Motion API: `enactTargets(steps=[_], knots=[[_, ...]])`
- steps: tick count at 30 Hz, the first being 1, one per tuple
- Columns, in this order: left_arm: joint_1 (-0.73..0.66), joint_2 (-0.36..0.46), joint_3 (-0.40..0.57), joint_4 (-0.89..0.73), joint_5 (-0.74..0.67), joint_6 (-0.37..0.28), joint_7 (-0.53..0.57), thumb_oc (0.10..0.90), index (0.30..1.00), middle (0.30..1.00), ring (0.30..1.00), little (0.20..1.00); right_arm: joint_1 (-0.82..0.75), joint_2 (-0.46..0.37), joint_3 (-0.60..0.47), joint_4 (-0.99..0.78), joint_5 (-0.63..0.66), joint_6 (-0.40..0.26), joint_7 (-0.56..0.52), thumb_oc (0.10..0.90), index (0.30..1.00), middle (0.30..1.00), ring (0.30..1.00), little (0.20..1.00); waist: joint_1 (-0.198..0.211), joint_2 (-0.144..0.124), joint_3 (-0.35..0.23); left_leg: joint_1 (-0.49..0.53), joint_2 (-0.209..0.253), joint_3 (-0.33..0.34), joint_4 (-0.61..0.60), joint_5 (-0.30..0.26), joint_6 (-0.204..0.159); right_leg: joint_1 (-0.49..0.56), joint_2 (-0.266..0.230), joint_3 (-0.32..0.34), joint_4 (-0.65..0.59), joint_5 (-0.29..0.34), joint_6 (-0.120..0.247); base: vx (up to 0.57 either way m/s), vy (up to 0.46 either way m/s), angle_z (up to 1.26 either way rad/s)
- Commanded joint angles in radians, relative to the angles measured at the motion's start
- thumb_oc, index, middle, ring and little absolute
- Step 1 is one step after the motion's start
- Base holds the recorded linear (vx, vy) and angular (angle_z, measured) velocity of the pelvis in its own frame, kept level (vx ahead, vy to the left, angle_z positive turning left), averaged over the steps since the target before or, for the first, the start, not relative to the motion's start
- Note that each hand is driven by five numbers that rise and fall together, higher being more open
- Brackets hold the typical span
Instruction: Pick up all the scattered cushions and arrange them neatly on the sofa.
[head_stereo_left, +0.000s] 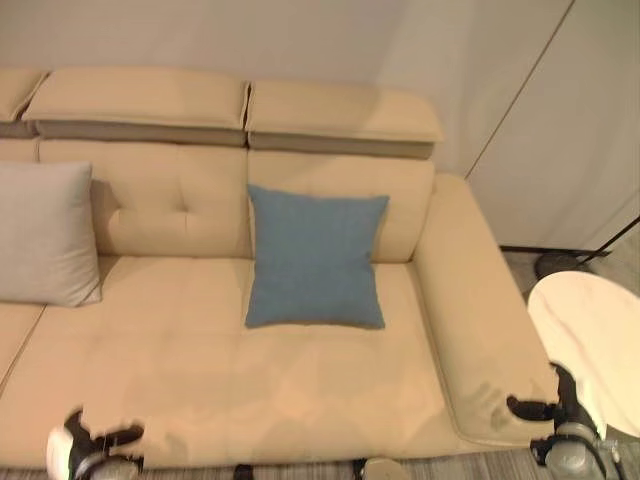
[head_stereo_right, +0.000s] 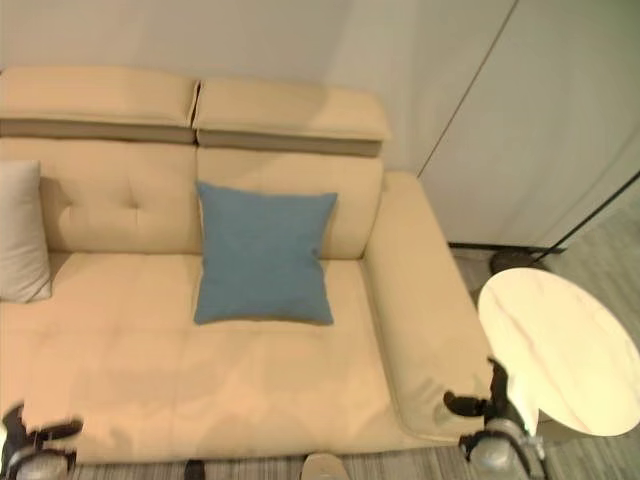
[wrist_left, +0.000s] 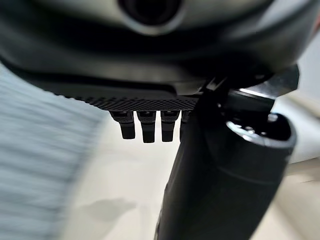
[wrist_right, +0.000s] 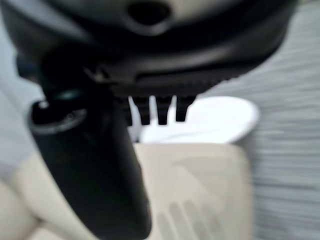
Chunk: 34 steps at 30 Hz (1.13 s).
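A blue cushion (head_stereo_left: 315, 258) stands upright against the backrest of the beige sofa (head_stereo_left: 250, 385), right of the seat's middle. A light grey cushion (head_stereo_left: 45, 235) leans on the backrest at the far left. My left hand (head_stereo_left: 100, 440) hovers over the seat's front edge at the lower left. In the left wrist view its fingers (wrist_left: 147, 127) are straight and hold nothing. My right hand (head_stereo_left: 540, 408) is over the front end of the right armrest (head_stereo_left: 480, 300). Its fingers (wrist_right: 155, 110) are also straight and empty, with the armrest below them.
A round white side table (head_stereo_left: 595, 345) stands just right of the armrest, close to my right hand. Behind it a dark round base (head_stereo_left: 560, 263) sits on the floor by the pale wall panels. Striped carpet runs along the sofa's front.
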Motion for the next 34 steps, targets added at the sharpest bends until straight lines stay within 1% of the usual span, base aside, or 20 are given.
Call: enactTargets(steps=[1, 4, 5, 6, 7, 8, 9, 10, 12, 13, 14, 16, 19, 20, 21, 23, 24, 25, 28, 34], knots=[[-0.037, 0.026, -0.022, 0.114, 0.008, -0.008, -0.016, 0.8, 0.9, 0.9, 0.9, 0.9, -0.077, -0.005, 0.056, 0.075, 0.044, -0.02, -0.021, 0.8, 0.9, 0.9, 0.9, 0.9, -0.003, -0.017, 0.042, -0.044, -0.016, 0.043, 0.102, -0.158, 0.037, -0.11, -0.122, -0.083, -0.027, 0.228, 0.1, -0.41, 0.292, -0.56], [-0.066, 0.018, -0.108, 0.198, 0.049, 0.01, -0.047, 0.8, 0.9, 0.9, 0.9, 0.9, -0.124, 0.04, 0.109, 0.222, 0.124, -0.021, -0.02, 0.8, 0.9, 0.9, 0.9, 0.9, 0.024, 0.01, 0.057, -0.081, -0.034, 0.067, 0.09, -0.119, 0.064, -0.068, -0.125, -0.185, 0.059, 0.099, 0.069, -0.39, 0.302, -0.38], [-0.068, 0.019, -0.108, 0.2, 0.049, 0.01, -0.048, 0.8, 0.9, 0.9, 0.9, 0.9, -0.127, 0.04, 0.109, 0.225, 0.125, -0.023, -0.02, 0.8, 0.9, 0.9, 0.9, 0.9, 0.022, 0.009, 0.056, -0.083, -0.035, 0.066, 0.088, -0.115, 0.064, -0.071, -0.127, -0.186, 0.059, 0.1, 0.068, -0.36, 0.261, -0.44], [-0.057, 0.007, -0.12, 0.252, 0.049, 0.028, -0.084, 0.8, 0.9, 0.9, 0.9, 0.9, -0.14, 0.057, 0.128, 0.299, 0.154, -0.015, -0.01, 0.8, 0.9, 0.9, 0.9, 0.9, 0.049, 0.021, 0.042, -0.099, -0.041, 0.096, 0.072, -0.089, 0.079, -0.015, -0.098, -0.213, 0.12, 0.024, 0.049, -0.3, 0.209, -0.45], [-0.049, -0.004, -0.121, 0.284, 0.04, 0.032, -0.103, 0.8, 0.9, 0.9, 0.9, 0.9, -0.152, 0.071, 0.139, 0.362, 0.172, -0.009, -0.001, 0.8, 0.9, 0.9, 0.9, 0.9, 0.06, 0.03, 0.026, -0.106, -0.044, 0.112, 0.056, -0.071, 0.083, 0.016, -0.072, -0.211, 0.144, -0.018, 0.039, -0.3, 0.209, -0.48], [-0.05, -0.004, -0.12, 0.285, 0.039, 0.032, -0.103, 0.8, 0.9, 0.9, 0.9, 0.9, -0.154, 0.071, 0.139, 0.365, 0.173, -0.01, -0.001, 0.8, 0.9, 0.9, 0.9, 0.9, 0.061, 0.031, 0.024, -0.108, -0.042, 0.114, 0.054, -0.068, 0.083, 0.013, -0.07, -0.21, 0.142, -0.015, 0.037, -0.27, 0.149, -0.41], [-0.038, -0.016, -0.116, 0.326, 0.017, 0.043, -0.141, 0.8, 0.9, 0.9, 0.9, 0.9, -0.157, 0.095, 0.166, 0.421, 0.183, 0.002, 0.023, 0.8, 0.9, 0.9, 0.9, 0.9, 0.08, 0.032, -0.002, -0.121, -0.053, 0.131, 0.044, -0.044, 0.088, 0.075, -0.014, -0.176, 0.181, -0.071, 0.037, -0.18, 0.078, -0.35], [-0.039, -0.016, -0.115, 0.327, 0.017, 0.043, -0.141, 0.8, 0.9, 0.9, 0.9, 0.9, -0.158, 0.095, 0.167, 0.422, 0.183, 0.001, 0.023, 0.8, 0.9, 0.9, 0.9, 0.9, 0.081, 0.033, -0.003, -0.124, -0.051, 0.132, 0.044, -0.041, 0.088, 0.073, -0.012, -0.175, 0.179, -0.068, 0.036, -0.23, 0.091, -0.4], [-0.032, -0.032, -0.14, 0.337, 0.027, 0.04, -0.167, 0.8, 0.9, 0.9, 0.9, 0.9, -0.158, 0.121, 0.204, 0.5, 0.178, 0.016, 0.044, 0.8, 0.9, 0.9, 0.9, 0.9, 0.112, 0.012, -0.035, -0.185, -0.069, 0.154, 0.077, -0.023, 0.094, 0.189, 0.048, -0.101, 0.118, -0.137, 0.012, -0.28, 0.013, -0.3], [-0.033, -0.032, -0.14, 0.337, 0.027, 0.04, -0.167, 0.8, 0.9, 0.9, 0.9, 0.9, -0.158, 0.121, 0.204, 0.501, 0.178, 0.016, 0.044, 0.8, 0.9, 0.9, 0.9, 0.9, 0.114, 0.014, -0.037, -0.188, -0.065, 0.155, 0.077, -0.022, 0.093, 0.187, 0.051, -0.1, 0.115, -0.132, 0.011, -0.46, -0.037, -0.33], [-0.035, -0.037, -0.16, 0.33, 0.03, 0.037, -0.178, 0.8, 0.9, 0.9, 0.9, 0.9, -0.16, 0.129, 0.239, 0.507, 0.16, 0.025, 0.053, 0.8, 0.9, 0.9, 0.9, 0.9, 0.136, 0.007, -0.031, -0.239, -0.055, 0.161, 0.107, 0.006, 0.087, 0.215, 0.079, -0.062, 0.04, -0.2, -0.03, -0.24, -0.043, -0.25], [-0.041, -0.039, -0.161, 0.32, 0.012, 0.035, -0.18, 0.8, 0.9, 0.9, 0.9, 0.9, -0.163, 0.135, 0.26, 0.512, 0.159, 0.025, 0.053, 0.8, 0.9, 0.9, 0.9, 0.9, 0.142, 0.01, -0.015, -0.269, -0.034, 0.158, 0.13, 0.035, 0.075, 0.2, 0.091, -0.051, 0.049, -0.213, -0.049, -0.34, -0.069, -0.2], [-0.056, -0.046, -0.179, 0.292, -0.007, 0.022, -0.182, 0.8, 0.9, 0.9, 0.9, 0.9, -0.154, 0.139, 0.281, 0.525, 0.154, 0.028, 0.053, 0.8, 0.9, 0.9, 0.9, 0.9, 0.146, 0.04, 0.02, -0.312, 0.001, 0.147, 0.133, 0.096, 0.044, 0.2, 0.139, -0.058, 0.018, -0.237, -0.086, -0.45, -0.038, 0.01], [-0.077, -0.055, -0.198, 0.278, -0.024, 0.013, -0.179, 0.8, 0.9, 0.9, 0.9, 0.9, -0.158, 0.138, 0.283, 0.547, 0.167, 0.027, 0.054, 0.8, 0.9, 0.9, 0.9, 0.9, 0.154, 0.052, 0.055, -0.346, 0.01, 0.108, 0.15, 0.14, 0.007, 0.186, 0.14, -0.068, 0.017, -0.228, -0.096, -0.41, 0.016, 0.12], [-0.078, -0.055, -0.199, 0.278, -0.024, 0.012, -0.179, 0.8, 0.9, 0.9, 0.9, 0.9, -0.159, 0.138, 0.282, 0.548, 0.167, 0.026, 0.054, 0.8, 0.9, 0.9, 0.9, 0.9, 0.153, 0.053, 0.056, -0.347, 0.01, 0.106, 0.151, 0.14, 0.006, 0.186, 0.141, -0.069, 0.018, -0.228, -0.096, -0.56, 0.07, 0.28], [-0.088, -0.071, -0.194, 0.299, -0.065, 0.008, -0.194, 0.8, 0.9, 0.9, 0.9, 0.9, -0.136, 0.157, 0.262, 0.592, 0.189, 0.037, 0.059, 0.8, 0.9, 0.9, 0.9, 0.9, 0.139, 0.038, 0.069, -0.335, -0.005, 0.043, 0.249, 0.049, 0.017, 0.15, 0.101, -0.109, 0.011, -0.174, -0.083, -0.49, 0.122, 0.27], [-0.082, -0.084, -0.197, 0.305, -0.086, -0.002, -0.226, 0.8, 0.9, 0.9, 0.9, 0.9, -0.139, 0.158, 0.246, 0.613, 0.206, 0.036, 0.06, 0.8, 0.9, 0.9, 0.9, 0.9, 0.132, 0.017, 0.059, -0.301, -0.034, -0.037, 0.334, -0.044, 0.026, 0.126, 0.063, -0.116, 0.005, -0.14, -0.072, -0.35, 0.185, 0.18], [-0.079, -0.089, -0.201, 0.309, -0.09, -0.009, -0.242, 0.8, 0.9, 0.9, 0.9, 0.9, -0.145, 0.153, 0.24, 0.614, 0.209, 0.036, 0.064, 0.8, 0.9, 0.9, 0.9, 0.9, 0.125, 0.014, 0.047, -0.255, -0.042, -0.077, 0.35, -0.089, 0.027, 0.108, 0.047, -0.12, 0.005, -0.129, -0.066, -0.29, 0.23, 0.15], [-0.069, -0.11, -0.232, 0.305, -0.087, -0.015, -0.261, 0.8, 0.9, 0.9, 0.9, 0.9, -0.155, 0.151, 0.234, 0.589, 0.233, 0.026, 0.084, 0.8, 0.9, 0.9, 0.9, 0.9, 0.112, 0.04, 0.016, -0.12, -0.069, -0.19, 0.219, -0.121, 0.031, 0.05, 0.047, -0.1, 0.034, -0.114, -0.049, -0.06, 0.221, -0.04], [-0.1, -0.083, -0.315, 0.291, 0.006, -0.025, -0.289, 0.8, 0.9, 0.9, 0.9, 0.9, -0.159, 0.162, 0.221, 0.593, 0.248, 0.02, 0.096, 0.8, 0.9, 0.9, 0.9, 0.9, 0.087, 0.059, -0.019, -0.089, -0.098, -0.17, 0.116, -0.12, 0.047, 0.024, -0.004, -0.118, 0.058, -0.093, -0.018, -0.04, 0.189, 0.01]])
